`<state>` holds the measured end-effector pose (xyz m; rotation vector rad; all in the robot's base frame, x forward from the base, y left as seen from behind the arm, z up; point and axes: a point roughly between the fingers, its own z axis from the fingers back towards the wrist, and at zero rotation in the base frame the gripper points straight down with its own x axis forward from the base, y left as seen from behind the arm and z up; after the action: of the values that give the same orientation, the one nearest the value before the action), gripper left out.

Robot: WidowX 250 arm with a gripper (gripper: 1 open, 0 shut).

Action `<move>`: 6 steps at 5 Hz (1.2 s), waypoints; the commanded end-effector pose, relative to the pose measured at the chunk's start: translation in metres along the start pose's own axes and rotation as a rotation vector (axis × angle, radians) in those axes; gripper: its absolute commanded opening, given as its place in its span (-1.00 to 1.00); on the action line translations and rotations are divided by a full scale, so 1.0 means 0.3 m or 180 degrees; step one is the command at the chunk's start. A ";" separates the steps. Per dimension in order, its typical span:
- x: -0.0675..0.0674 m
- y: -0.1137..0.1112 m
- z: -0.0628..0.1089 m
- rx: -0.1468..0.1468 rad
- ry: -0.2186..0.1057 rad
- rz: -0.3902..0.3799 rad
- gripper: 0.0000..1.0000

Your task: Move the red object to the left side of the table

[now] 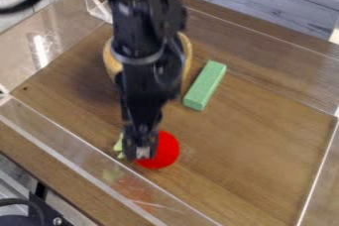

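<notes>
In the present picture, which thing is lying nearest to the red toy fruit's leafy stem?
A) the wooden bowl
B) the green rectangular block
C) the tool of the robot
C: the tool is down right at the stem and the red fruit, while the block and the bowl lie farther up the table.

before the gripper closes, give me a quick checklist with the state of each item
1. Gripper open: ok, the fingers are spread
2. Gripper down at the red object: ok, it overlaps it in this view
3. Fingers on both sides of the red object: cannot tell, one view only
4. Green block out of the way: ok, it lies apart from the fingers
5. Red object at its goal on the left side: not ok, not moved there yet
</notes>
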<state>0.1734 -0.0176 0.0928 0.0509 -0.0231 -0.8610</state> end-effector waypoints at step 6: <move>0.067 0.037 -0.073 0.0107 -0.0141 0.0267 1.00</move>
<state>0.1889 -0.0245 0.0656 0.0538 -0.0495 -0.7825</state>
